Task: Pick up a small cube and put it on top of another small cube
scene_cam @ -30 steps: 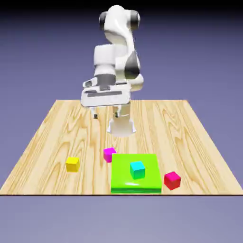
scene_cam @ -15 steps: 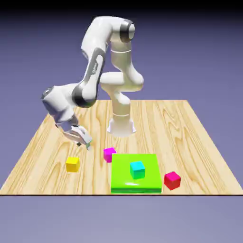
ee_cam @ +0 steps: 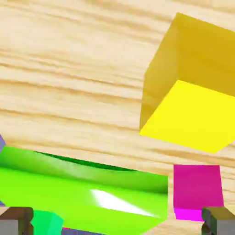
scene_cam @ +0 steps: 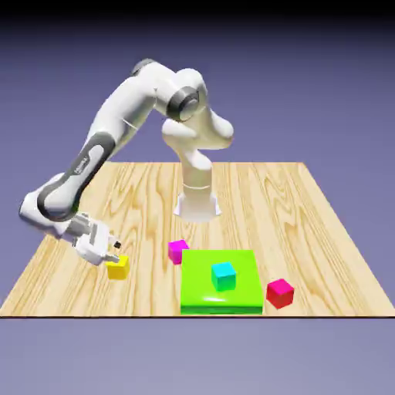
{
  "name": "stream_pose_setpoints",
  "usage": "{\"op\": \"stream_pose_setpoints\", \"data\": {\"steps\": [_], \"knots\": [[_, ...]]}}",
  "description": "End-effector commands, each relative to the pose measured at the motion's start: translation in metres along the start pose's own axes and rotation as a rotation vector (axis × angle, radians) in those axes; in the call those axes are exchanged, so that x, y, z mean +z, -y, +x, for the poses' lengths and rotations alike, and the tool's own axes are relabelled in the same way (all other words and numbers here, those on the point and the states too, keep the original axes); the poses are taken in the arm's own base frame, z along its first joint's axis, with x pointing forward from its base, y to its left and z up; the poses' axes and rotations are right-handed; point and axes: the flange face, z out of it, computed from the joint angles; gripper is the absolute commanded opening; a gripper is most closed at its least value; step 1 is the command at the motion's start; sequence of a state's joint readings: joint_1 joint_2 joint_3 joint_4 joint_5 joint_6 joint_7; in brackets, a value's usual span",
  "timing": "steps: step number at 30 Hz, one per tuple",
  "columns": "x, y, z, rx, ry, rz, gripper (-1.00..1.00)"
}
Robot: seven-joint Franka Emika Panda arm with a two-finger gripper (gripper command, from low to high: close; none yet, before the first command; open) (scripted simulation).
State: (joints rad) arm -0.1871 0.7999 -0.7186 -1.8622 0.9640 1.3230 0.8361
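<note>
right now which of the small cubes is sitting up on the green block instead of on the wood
The cyan cube. It rests on top of the green block, while the yellow cube, magenta cube and red cube sit directly on the table.

Arm swung from centre toward exterior view's left, stretched low | gripper dropped from mid-height to table level, now just beside yellow cube | cubes unmoved

I see a light, grained wood tabletop with a smooth finish. The green slab looks glossy, catching a bright highlight, while the yellow cube looks matt and plain.
</note>
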Motion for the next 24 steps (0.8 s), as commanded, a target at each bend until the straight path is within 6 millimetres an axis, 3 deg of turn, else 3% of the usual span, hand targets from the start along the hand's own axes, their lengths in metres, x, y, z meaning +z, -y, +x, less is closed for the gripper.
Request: {"op": "stream_pose_setpoints", "data": {"steps": [1,11,12,14,17,18,19,20,23,24], "knots": [[-0.002,0.002,0.008,0.019,0.029,-0.008,0.0],[-0.02,0.018,0.075,0.143,0.279,-0.111,0.0],[-0.013,0.015,0.092,0.161,0.308,-0.114,0.0],[-0.01,0.014,0.1,0.168,0.319,-0.114,0.0],[0.042,0.02,0.098,0.167,0.319,-0.113,0.0],[0.046,0.021,0.098,0.168,0.318,-0.113,0.0],[0.046,0.021,0.098,0.168,0.318,-0.113,-1.0],[0.046,0.021,0.098,0.168,0.318,-0.113,-1.0],[-0.006,0.015,0.1,0.168,0.319,-0.114,-1.0],[-0.004,0.012,0.094,0.166,0.307,-0.129,-1.0]]}}
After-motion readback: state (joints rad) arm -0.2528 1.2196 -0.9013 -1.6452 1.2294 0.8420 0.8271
